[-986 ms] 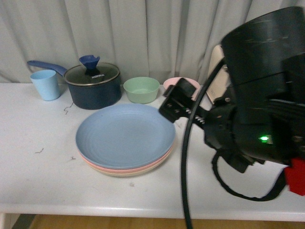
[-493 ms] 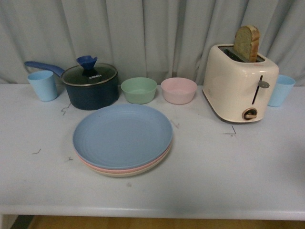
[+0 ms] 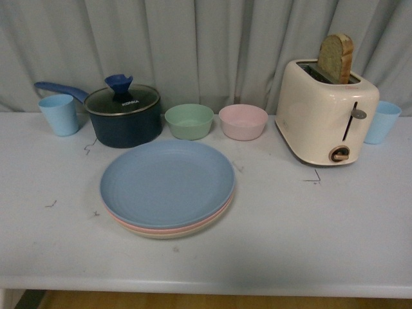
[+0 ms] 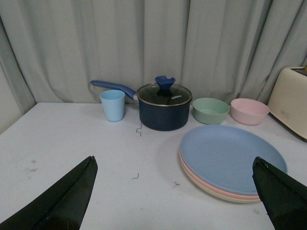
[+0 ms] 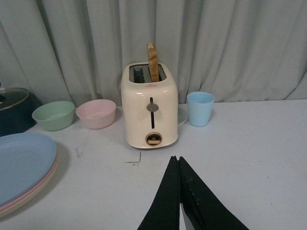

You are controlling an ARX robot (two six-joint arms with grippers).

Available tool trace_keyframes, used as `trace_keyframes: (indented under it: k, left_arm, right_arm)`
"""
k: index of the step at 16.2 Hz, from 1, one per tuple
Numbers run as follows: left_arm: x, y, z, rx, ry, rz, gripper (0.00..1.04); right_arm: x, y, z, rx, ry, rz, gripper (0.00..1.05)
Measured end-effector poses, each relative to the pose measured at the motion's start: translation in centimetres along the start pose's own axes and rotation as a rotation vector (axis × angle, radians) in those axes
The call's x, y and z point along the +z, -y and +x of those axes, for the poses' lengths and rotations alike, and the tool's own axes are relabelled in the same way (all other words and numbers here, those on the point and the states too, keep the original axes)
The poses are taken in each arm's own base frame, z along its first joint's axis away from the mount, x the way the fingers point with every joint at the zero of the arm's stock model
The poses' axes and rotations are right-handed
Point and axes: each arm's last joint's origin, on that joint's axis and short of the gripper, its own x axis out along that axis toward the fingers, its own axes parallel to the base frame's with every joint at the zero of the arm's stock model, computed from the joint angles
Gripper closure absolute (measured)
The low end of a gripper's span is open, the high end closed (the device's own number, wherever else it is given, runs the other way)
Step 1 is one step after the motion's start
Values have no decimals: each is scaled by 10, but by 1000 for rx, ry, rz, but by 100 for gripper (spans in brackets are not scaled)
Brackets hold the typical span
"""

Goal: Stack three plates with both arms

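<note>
The blue plate is topping the pink and beige plates on the counter; the left hand is gaping wide; the right hand is pinching shut on nothing.

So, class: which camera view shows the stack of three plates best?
The front view: the whole stack of plates shows, blue over pink over beige. The left wrist view shows it too, partly behind a claw finger. The right wrist view catches only its edge.

White table: plate stack left of right gripper; toaster, cup, bowls beyond it.
</note>
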Motion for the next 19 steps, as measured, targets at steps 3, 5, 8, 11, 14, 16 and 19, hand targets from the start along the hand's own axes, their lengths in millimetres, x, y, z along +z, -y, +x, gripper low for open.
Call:
trace_keyframes:
  k: [3,5,8,11,14,16,19]
  left_arm:
    - [0,0,0,0,0,0,7]
    - [0,0,0,0,0,0,7]
    - [0,0,0,0,0,0,7]
    - [0,0,0,0,0,0,7]
    - [0,0,0,0,0,0,7]
    - [0,0,0,0,0,0,7]
    - [0,0,0,0,0,0,7]
  right_arm:
    - [0,0,-13,0,1,0,103]
    - [4,0,-19,0,15,0,103]
    - [6,0,-26,0,24,0,103]
    - [7,0,-33,0,27,0,103]
    - [7,0,-38,0,28,0,103]
    - [7,0,-40,0,27,0,103]
    - [7,0,-41,0,27,0,103]
